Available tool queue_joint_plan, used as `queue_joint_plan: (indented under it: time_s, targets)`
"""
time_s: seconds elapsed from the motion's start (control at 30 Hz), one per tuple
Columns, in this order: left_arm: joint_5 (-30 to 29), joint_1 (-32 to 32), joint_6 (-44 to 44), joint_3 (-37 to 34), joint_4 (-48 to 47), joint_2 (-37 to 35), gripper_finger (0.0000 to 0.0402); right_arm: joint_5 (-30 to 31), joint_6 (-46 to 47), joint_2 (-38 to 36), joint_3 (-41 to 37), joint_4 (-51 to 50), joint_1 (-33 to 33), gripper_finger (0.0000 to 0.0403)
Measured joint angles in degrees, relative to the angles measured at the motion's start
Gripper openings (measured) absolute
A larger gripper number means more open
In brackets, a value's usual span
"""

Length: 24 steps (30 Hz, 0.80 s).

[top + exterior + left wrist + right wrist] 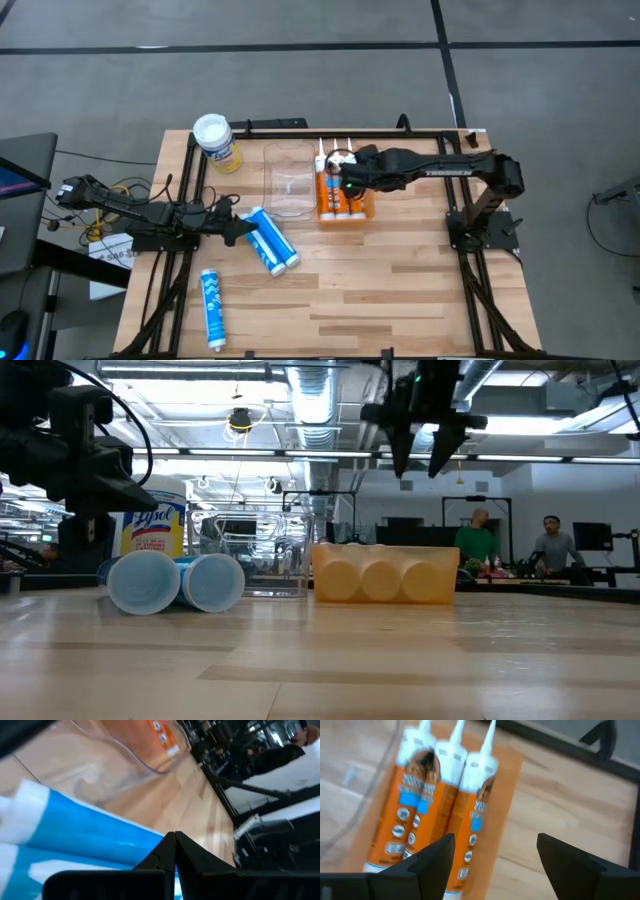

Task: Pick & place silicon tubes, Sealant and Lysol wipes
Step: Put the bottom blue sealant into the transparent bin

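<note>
Three orange sealant tubes (338, 200) (440, 805) lie side by side in an orange tray (509, 780), nozzles toward the far edge. My right gripper (342, 178) (420, 460) (492, 852) hangs open high above them, with nothing between its fingers. Two blue tubes (270, 240) (178, 582) lie together on the table, and a third (212, 308) lies near the front left. The Lysol wipes canister (215, 140) (152, 525) stands upright at the far left. My left gripper (238, 228) (175, 846) is shut, raised above the pair of blue tubes. My left gripper's shut fingertips (167, 845) come level from the table's left, with a clear gap above the nearer blue tube (100, 837), which lies flat on the table.
A clear plastic container (288, 180) (255, 555) stands between the canister and the orange tray. Black frame rails run along the table's left, right and far edges. Bare wood lies at the front right. People stand in the room beyond the table (478, 540).
</note>
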Motion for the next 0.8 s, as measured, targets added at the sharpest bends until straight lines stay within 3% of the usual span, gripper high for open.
queue_joint_plan:
  time_s: [0.33,0.53,0.8]
  targets:
    - [4.5,0.0,0.6,0.0,0.2,0.0,0.0,9.6,0.0,-15.1,-3.2,-4.6,3.6,0.0276]
    - [2.6,0.0,3.6,0.9,-0.5,0.0,0.0,15.1,5.7,-28.4,-13.7,-3.5,9.4,0.0276]
    - [-4.3,0.0,10.7,8.4,-5.9,0.0,0.0,24.3,10.1,-42.4,-31.1,7.4,20.4,0.0276]
